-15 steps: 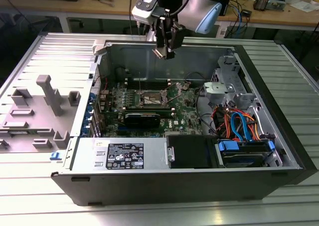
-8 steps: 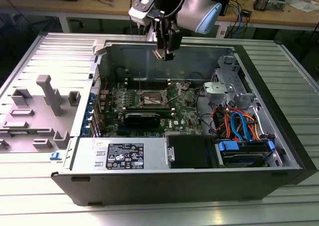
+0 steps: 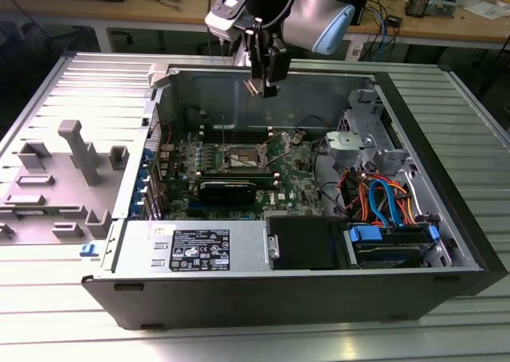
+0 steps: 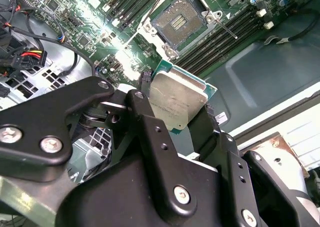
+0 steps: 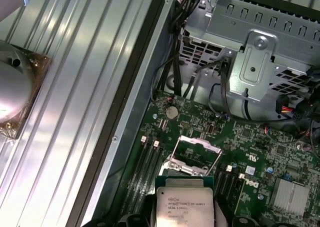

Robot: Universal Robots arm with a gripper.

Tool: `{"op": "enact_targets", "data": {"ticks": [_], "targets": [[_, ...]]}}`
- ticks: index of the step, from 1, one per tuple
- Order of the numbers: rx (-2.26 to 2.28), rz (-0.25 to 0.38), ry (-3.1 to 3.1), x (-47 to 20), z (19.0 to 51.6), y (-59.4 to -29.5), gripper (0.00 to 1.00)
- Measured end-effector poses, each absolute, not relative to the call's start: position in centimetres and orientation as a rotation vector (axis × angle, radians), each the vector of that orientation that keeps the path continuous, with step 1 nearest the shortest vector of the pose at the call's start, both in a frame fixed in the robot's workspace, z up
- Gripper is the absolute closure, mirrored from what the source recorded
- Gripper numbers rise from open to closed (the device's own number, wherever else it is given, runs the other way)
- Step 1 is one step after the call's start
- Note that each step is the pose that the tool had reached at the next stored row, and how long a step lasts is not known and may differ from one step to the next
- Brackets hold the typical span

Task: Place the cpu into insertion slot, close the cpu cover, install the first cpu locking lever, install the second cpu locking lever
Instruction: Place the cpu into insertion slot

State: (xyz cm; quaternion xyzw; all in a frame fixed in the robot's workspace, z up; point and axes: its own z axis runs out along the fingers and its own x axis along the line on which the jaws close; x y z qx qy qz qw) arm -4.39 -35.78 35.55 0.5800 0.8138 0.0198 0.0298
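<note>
My gripper point(image 3: 264, 85) hangs above the open computer case, over its back wall. It is shut on the cpu point(image 4: 178, 100), a flat square chip with a dull silver top and green edge, pinched by two opposite sides between the black fingers point(image 4: 143, 103). In the first wrist view the cpu point(image 5: 183, 206) sits between the fingers just short of the raised cpu cover point(image 5: 195, 147), a thin silvery frame. The insertion slot point(image 4: 176, 21) lies open on the green motherboard with nothing in it; the exterior view shows the slot point(image 3: 243, 159) below and in front of the gripper. A thin lever rod point(image 4: 227, 30) sticks out beside the slot.
Long black memory slots point(image 4: 220, 34) flank the socket. A metal drive cage point(image 5: 260, 52) with cable bundles point(image 3: 382, 198) fills the exterior view's right of the case. The power supply point(image 3: 195, 246) lies along the front. A grey fixture point(image 3: 68, 171) stands on the ribbed table at the left.
</note>
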Motion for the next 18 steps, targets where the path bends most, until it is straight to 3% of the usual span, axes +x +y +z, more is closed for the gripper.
{"op": "enact_targets", "data": {"ticks": [18], "targets": [[1.992,0.053,2.347,-4.5,34.2,-36.1,0.45]]}}
